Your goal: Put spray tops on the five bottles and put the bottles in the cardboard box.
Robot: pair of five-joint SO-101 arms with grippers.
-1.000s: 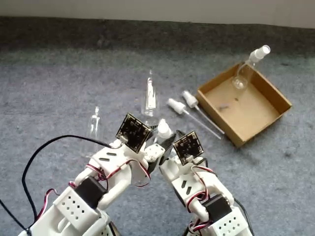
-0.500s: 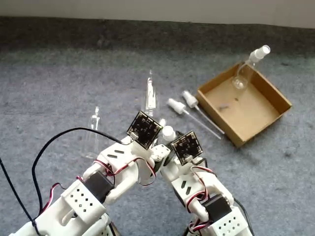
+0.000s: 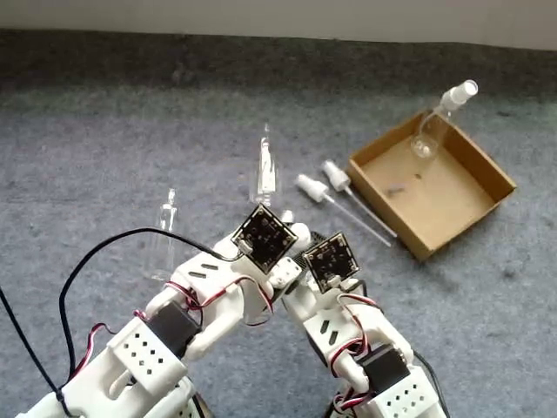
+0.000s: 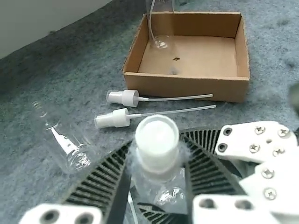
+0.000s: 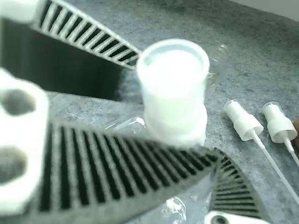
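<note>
Left wrist view up close: the left gripper point(image 4: 156, 163) has its black ribbed fingers point(image 4: 100, 179) on both sides of the smooth white cylindrical spray top point(image 4: 156, 140) on the neck of a clear plastic bottle. Right wrist view: the right gripper point(image 5: 187, 184) is clamped on that same bottle's see-through body, with one ridged finger point(image 5: 112, 172) crossing in front of it. High view has the two grippers meeting on the fuzzy grey carpet point(image 3: 104, 148), the bottle between them, cap uppermost. Just beyond lie a nearer loose top point(image 4: 112, 119) and a farther loose top point(image 4: 122, 97), their long thin dip tubes running alongside the wall of the shallow open cardboard box point(image 4: 187, 86). Another capped bottle point(image 3: 432, 126) leans there — round base inside the box, neck over the far rim. Two bare clear bottles, a near bare bottle point(image 3: 265, 170) and a far bare bottle point(image 3: 165, 222), rest on the carpet, apart from each other.
</note>
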